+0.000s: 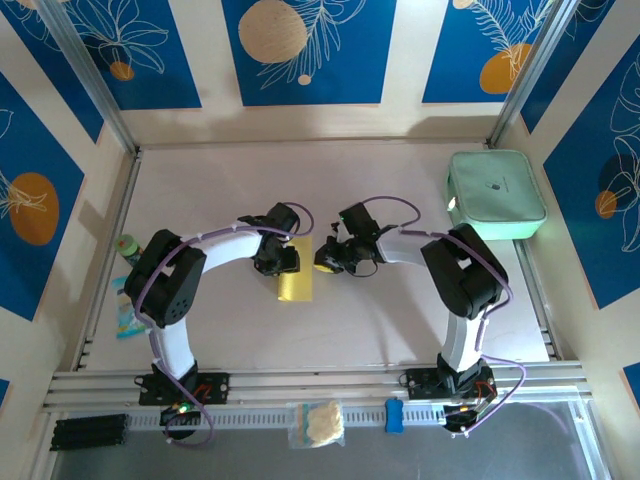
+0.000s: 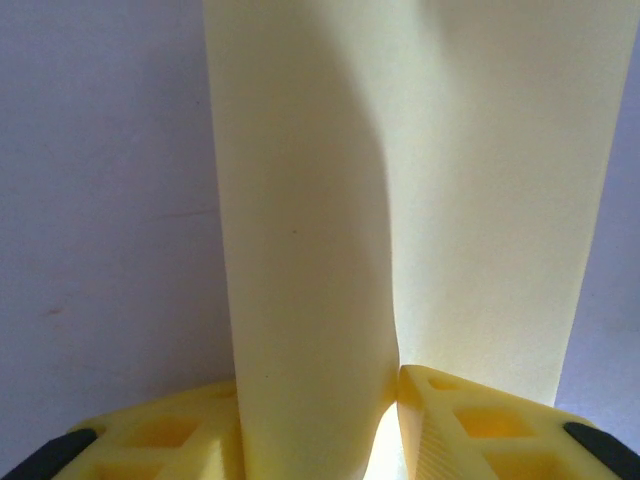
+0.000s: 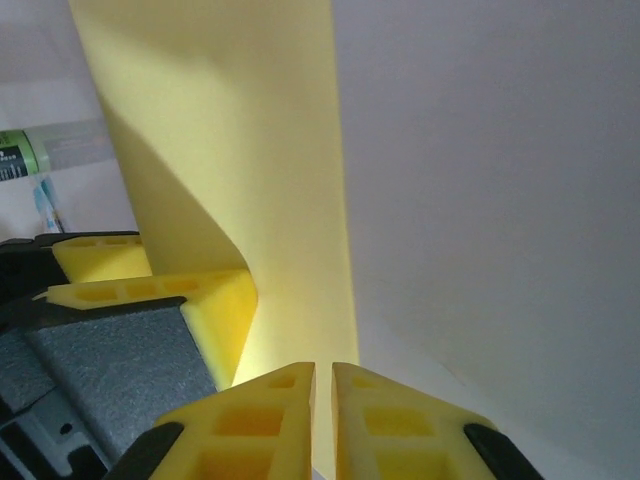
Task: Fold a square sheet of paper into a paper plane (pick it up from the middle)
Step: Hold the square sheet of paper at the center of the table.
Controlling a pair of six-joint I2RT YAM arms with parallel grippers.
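Note:
The square sheet of paper [image 1: 295, 280] is yellow and lies mid-table, partly folded over into a narrow strip. My left gripper [image 1: 280, 258] is at its upper left, and a raised curl of the sheet [image 2: 310, 250] stands between its yellow fingers [image 2: 460, 425], touching both. My right gripper [image 1: 328, 262] is at the sheet's right edge. In the right wrist view its jaws [image 3: 323, 368] are together but for a thin slit, over the near end of the paper [image 3: 260, 150]. I cannot tell whether paper is nipped in the slit. The left gripper's finger [image 3: 215, 300] presses the curl from the left.
A mint-green case [image 1: 496, 193] sits at the back right. A green-capped bottle [image 1: 127, 245] and a small packet [image 1: 125, 310] lie by the left rail. A clear bag with a cream wad [image 1: 318, 422] and a blue block [image 1: 394, 415] rest on the front rail.

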